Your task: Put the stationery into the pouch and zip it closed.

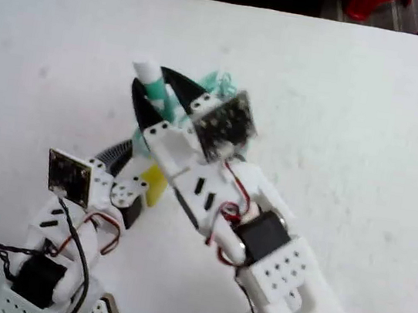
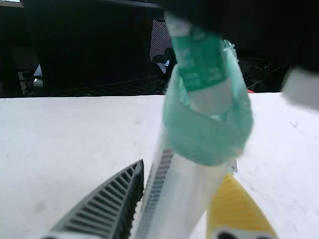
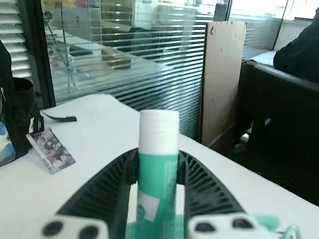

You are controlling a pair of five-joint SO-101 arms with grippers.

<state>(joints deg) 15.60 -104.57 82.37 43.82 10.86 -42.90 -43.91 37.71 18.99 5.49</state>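
glue stick: teal body with a white cap (image 3: 158,167), standing pretty much upright with the cap up, off the table, its lower end down at the pouch's teal-edged opening (image 2: 198,64)
right end effector: clamped on the glue stick (image 3: 158,154), one black finger each side of the teal body, cap poking out past the tips; from the high view it sits mid-table, right over the pouch (image 1: 150,78)
pouch: see-through body with a teal rim and a zip strip down the side (image 2: 209,139), held up on end right under the glue stick; a bit of teal peeks out beside the right arm's wrist camera in the high view (image 1: 221,84)
left end effector: closed on the pouch's clear body (image 2: 184,172), grey ribbed finger one side, yellow finger the other, gripping from below the opening; can't tell how hard it's pinching tbh
table: plain white (image 1: 341,105), both arms come in from the near edge, left arm low and close, right arm reaching over it
other stuff: a small printed card (image 3: 51,150) lying flat on the table, well apart from the pouch
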